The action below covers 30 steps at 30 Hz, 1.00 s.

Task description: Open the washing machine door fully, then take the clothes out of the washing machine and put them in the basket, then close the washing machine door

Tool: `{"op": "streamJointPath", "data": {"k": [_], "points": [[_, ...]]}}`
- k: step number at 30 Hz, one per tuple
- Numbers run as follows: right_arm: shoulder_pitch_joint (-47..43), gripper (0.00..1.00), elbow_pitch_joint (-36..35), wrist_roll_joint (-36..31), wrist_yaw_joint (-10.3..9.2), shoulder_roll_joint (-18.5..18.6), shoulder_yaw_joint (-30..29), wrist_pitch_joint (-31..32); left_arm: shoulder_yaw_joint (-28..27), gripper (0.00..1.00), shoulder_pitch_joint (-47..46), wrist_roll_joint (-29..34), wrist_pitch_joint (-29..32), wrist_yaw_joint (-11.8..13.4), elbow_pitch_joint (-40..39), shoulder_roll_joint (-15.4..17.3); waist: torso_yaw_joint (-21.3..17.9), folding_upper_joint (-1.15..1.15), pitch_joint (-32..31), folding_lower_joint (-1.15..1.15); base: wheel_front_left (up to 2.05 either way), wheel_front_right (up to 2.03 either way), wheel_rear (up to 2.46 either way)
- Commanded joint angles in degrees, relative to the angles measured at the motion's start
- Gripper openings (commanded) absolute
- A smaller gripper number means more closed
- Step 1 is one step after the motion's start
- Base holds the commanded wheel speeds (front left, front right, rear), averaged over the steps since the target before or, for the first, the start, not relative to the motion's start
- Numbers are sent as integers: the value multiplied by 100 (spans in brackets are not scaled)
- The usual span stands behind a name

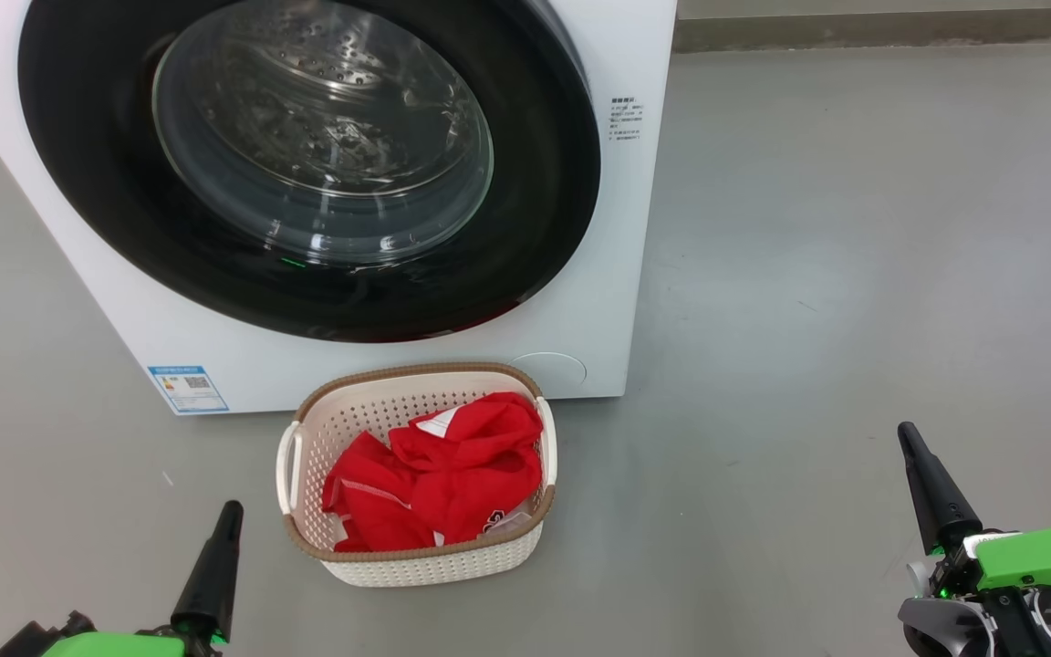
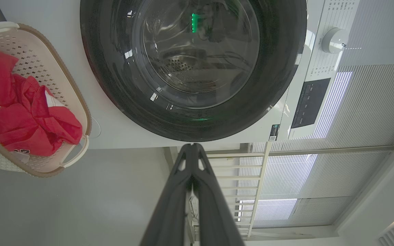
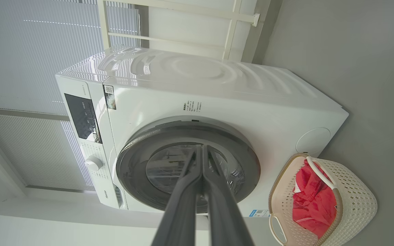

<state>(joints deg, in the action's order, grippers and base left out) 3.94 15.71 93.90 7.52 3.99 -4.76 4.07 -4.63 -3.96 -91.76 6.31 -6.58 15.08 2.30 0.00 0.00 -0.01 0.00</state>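
**Red laundry is out, so finish by proving the door is shut**

Red clothes (image 1: pixel 443 474) lie heaped inside the cream perforated basket (image 1: pixel 434 570), which stands on the grey floor (image 1: pixel 808 274) just in front of the white washing machine (image 1: pixel 635 182), below its round door. Through the glass only bare steel drum shows. The washing machine door (image 1: pixel 306 173) looks seated against the front, its black rim flush all round in the right wrist view. Whether the latch has caught cannot be told.

Both arms hang low and near, clear of everything. The left pincer (image 1: pixel 232 511) has its fingers pressed together and grips nothing; it sits near the basket's left side without touching it. The right pincer (image 1: pixel 907 438) is likewise closed and empty, well apart to the right.

The job reads as all but done. Doing the last step well means checking the rim for any gap. If one shows, push with closed fingertips on the black rim, not on the bulging glass, and press straight toward the machine. Approach from above the basket so a forearm does not knock it.
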Motion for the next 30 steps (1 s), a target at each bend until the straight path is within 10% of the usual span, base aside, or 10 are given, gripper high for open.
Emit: {"op": "streamJointPath", "data": {"k": [1, 30], "points": [[256, 0, -141, 64, -3, 96, 101, 20, -200, 0, -261, -31, 23, -47, -118, 58, 0, 0, 0, 0, 0, 0, 0], [258, 0, -140, 48, -3, 83, 83, 34, -200, 0, -261, -31, 23, -47, -118, 58, 0, 0, 0, 0, 0, 0, 0]]}}
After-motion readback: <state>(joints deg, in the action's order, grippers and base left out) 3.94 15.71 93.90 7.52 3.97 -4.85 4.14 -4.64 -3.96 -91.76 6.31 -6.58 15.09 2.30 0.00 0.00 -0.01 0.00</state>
